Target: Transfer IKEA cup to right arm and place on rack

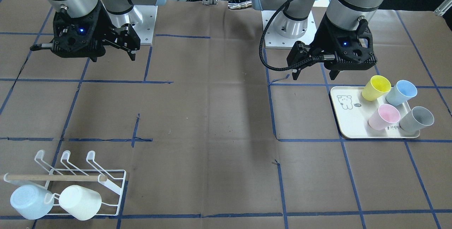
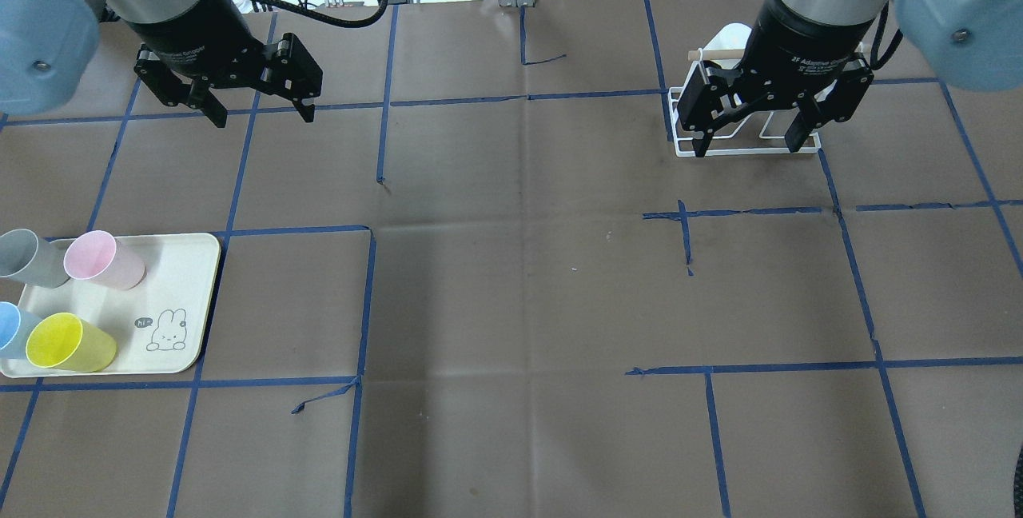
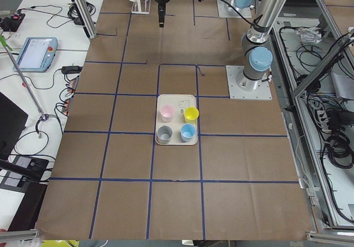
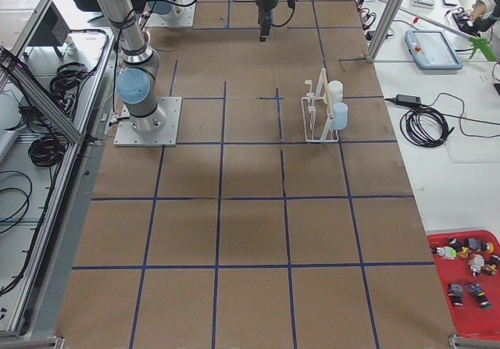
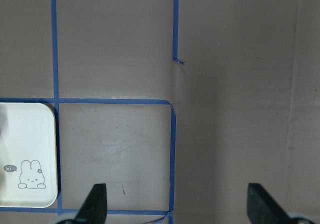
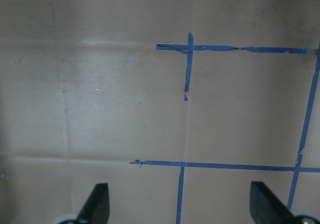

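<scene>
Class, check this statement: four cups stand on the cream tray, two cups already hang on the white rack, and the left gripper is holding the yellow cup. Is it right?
Not quite. The left gripper holds nothing; it is open above the table, as the front-facing view shows. The yellow cup stands on the tray with three others, and two cups hang on the rack.

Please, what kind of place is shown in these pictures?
Probably a robotics lab. Two arms are bolted to a paper-covered table gridded with blue tape, a teach pendant lies on the side bench, and loose cables run beside the aluminium framing.
</scene>
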You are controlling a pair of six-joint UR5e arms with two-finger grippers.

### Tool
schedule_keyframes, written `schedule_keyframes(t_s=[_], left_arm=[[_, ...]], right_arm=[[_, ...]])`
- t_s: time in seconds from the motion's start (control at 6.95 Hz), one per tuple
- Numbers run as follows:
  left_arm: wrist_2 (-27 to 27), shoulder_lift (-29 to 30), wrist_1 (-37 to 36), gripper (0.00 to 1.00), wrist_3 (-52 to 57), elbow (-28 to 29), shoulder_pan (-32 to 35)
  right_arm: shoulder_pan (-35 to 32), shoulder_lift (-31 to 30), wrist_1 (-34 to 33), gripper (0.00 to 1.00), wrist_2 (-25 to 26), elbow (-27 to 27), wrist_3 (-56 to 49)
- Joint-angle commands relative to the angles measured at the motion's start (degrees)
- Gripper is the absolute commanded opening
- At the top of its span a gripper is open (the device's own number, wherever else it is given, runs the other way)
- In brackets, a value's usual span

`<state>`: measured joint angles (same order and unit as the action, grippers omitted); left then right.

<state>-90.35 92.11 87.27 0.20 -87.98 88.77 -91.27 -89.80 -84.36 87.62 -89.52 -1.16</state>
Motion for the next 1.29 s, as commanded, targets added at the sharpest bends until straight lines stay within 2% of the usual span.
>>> schedule_keyframes(t_s=[0.0, 1.15], left_arm=[[0.0, 0.0, 0.0, 1.0, 0.0, 0.0, 0.0], [0.0, 0.1, 0.0, 1.0, 0.0, 0.1, 0.0]], right_arm=[[-0.9, -0.2, -0.3, 1.0, -0.3, -1.1, 0.4], [-0.9, -0.3, -1.3, 1.0, 0.3, -1.1, 2.9]])
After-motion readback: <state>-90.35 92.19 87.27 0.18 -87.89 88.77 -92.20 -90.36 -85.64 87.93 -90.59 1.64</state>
